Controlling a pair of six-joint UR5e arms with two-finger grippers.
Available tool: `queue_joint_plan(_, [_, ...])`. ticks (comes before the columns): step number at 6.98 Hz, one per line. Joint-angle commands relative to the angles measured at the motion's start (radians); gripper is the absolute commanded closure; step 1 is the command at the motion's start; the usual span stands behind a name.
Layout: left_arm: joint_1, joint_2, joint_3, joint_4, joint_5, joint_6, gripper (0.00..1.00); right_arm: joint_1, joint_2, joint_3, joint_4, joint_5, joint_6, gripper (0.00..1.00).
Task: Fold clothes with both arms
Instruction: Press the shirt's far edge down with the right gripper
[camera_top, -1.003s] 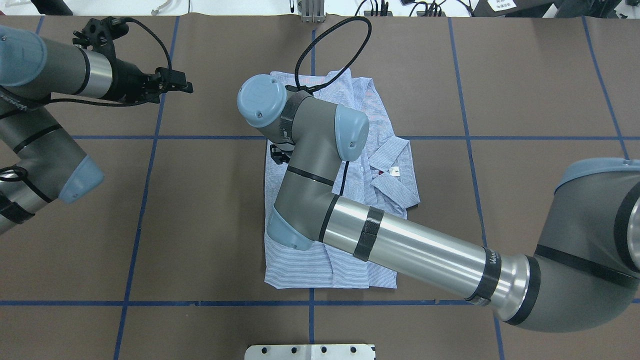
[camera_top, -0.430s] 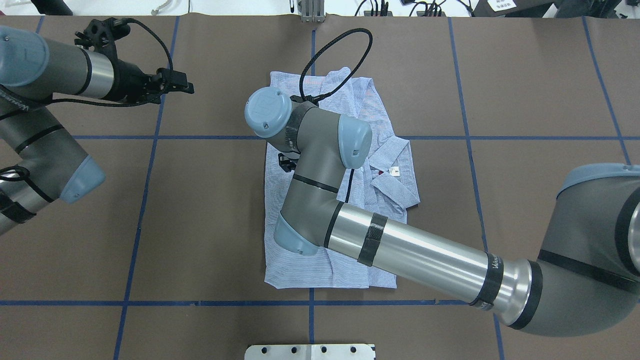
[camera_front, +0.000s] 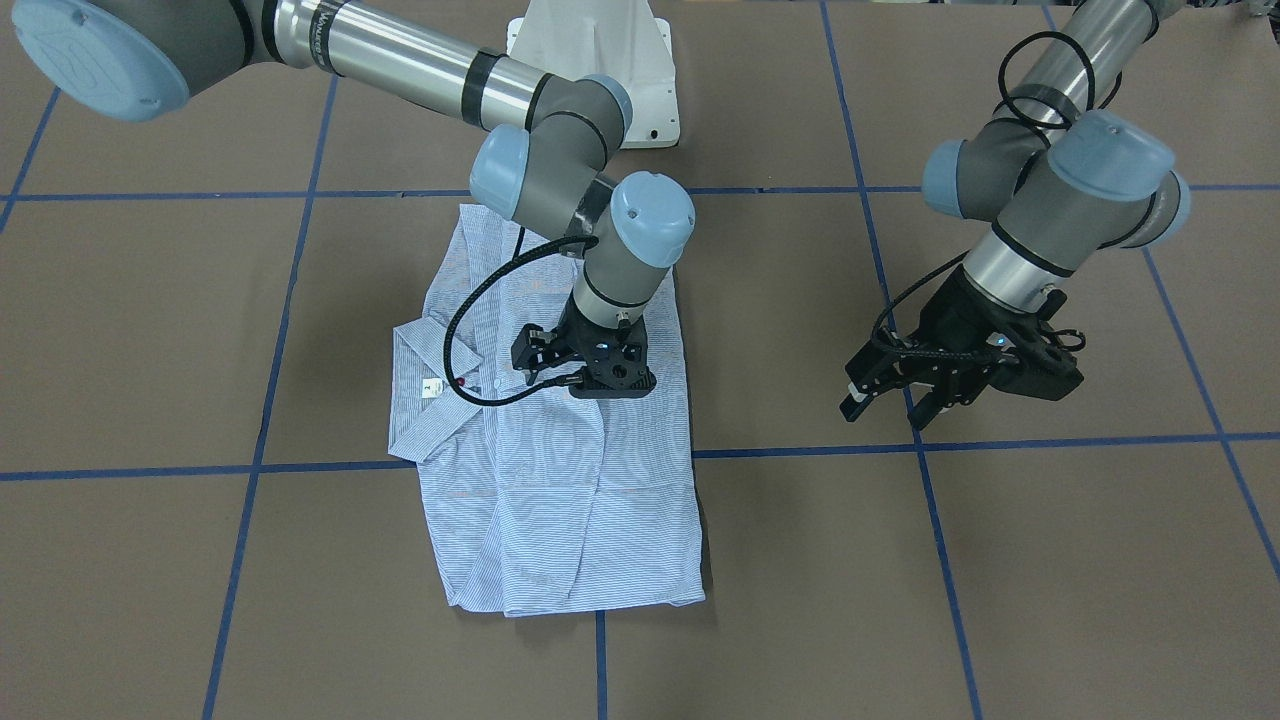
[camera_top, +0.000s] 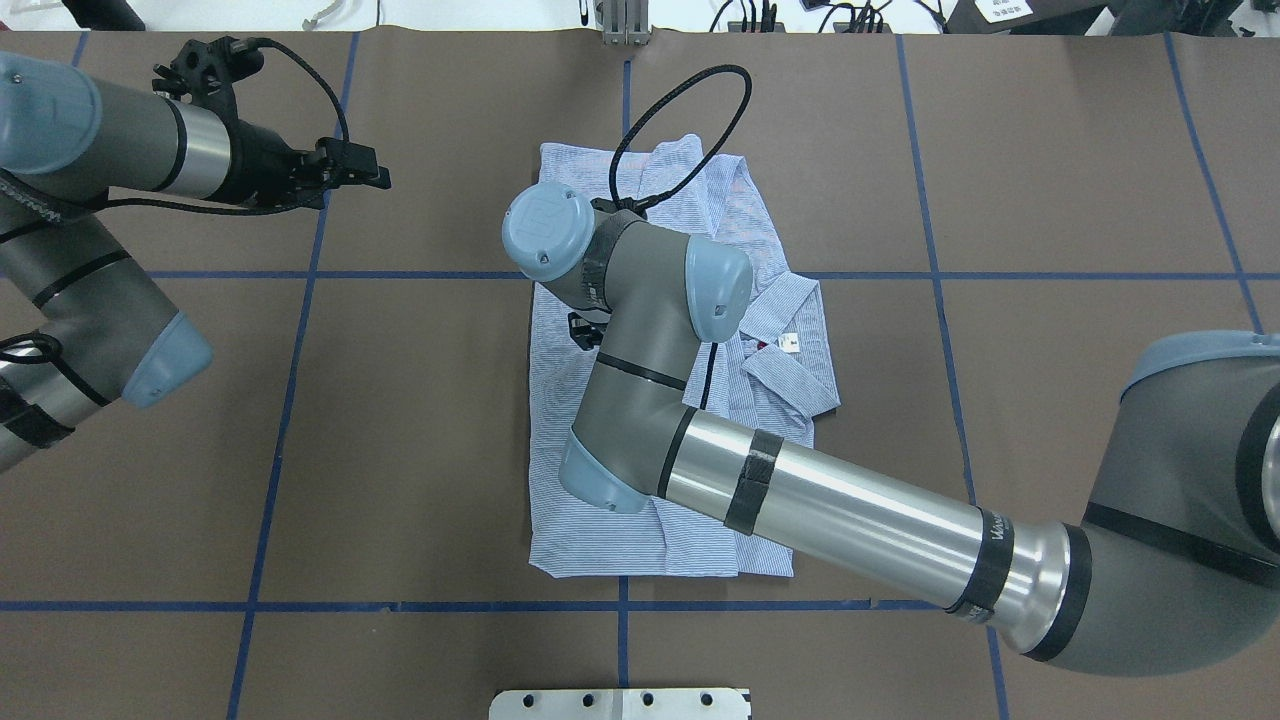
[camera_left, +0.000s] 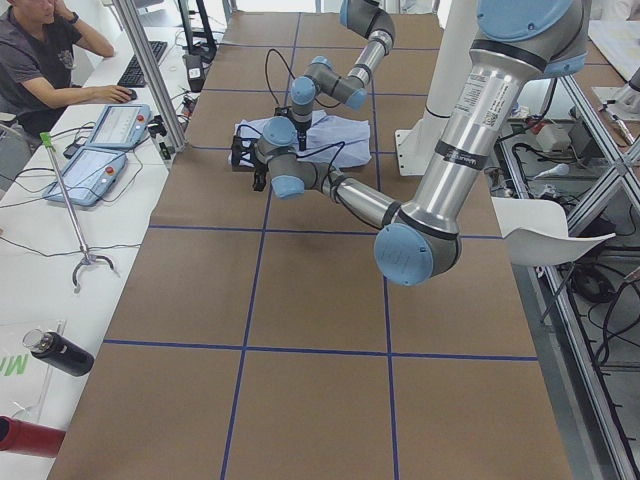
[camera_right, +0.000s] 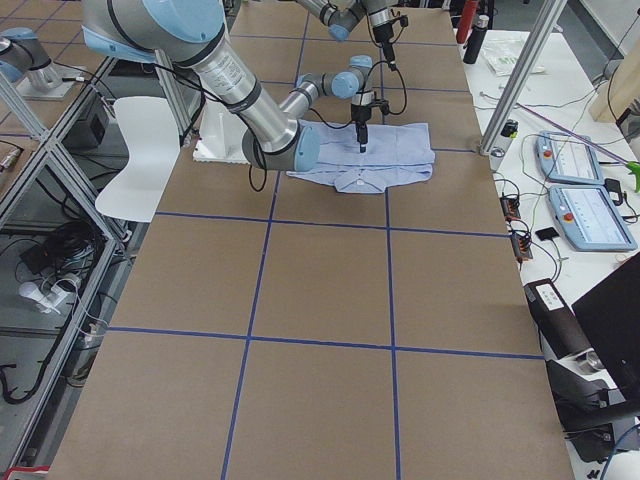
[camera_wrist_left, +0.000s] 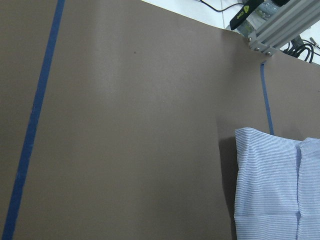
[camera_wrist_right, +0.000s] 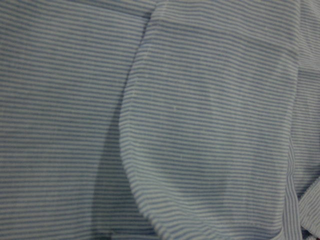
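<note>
The striped shirt (camera_front: 560, 500) (camera_top: 600, 545) lies folded in a rectangle at the table's middle, collar and white neck label (camera_front: 432, 388) facing up at one side. My right gripper (camera_front: 610, 385) points straight down onto the shirt's middle, at or just above the cloth. Its fingers are hidden by its own body, so I cannot tell its state. The right wrist view is filled with striped fabric (camera_wrist_right: 200, 125) and a curved fold. My left gripper (camera_front: 882, 408) (camera_top: 365, 170) hovers open and holding nothing over bare table, well away from the shirt. A shirt corner (camera_wrist_left: 270, 185) shows in the left wrist view.
The white pedestal base (camera_front: 600, 60) stands at the robot's side of the table. Blue tape lines (camera_front: 900, 445) cross the brown surface. A person (camera_left: 40, 60) sits at a side desk with control tablets (camera_left: 100, 150), behind an aluminium post (camera_left: 150, 70).
My right arm's wrist has shifted toward the robot and slightly to the right over the shirt. The left arm has barely moved.
</note>
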Motion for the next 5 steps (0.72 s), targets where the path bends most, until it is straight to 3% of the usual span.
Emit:
queue_joint_plan(1, [0.001, 0.0, -0.001, 0.0, 0.002, 0.0, 0.0, -0.001, 0.004, 0.007, -0.023, 0.003, -0.001, 0.23])
queue_joint_plan(3, [0.001, -0.002, -0.001, 0.0, 0.0, 0.0, 0.0, 0.002, 0.005, 0.017, -0.058, 0.003, -0.016, 0.4])
queue_joint_plan(5, [0.001, -0.002, -0.001, 0.0, 0.0, 0.0, 0.0, 0.005, -0.001, 0.064, -0.129, 0.003, -0.036, 0.41])
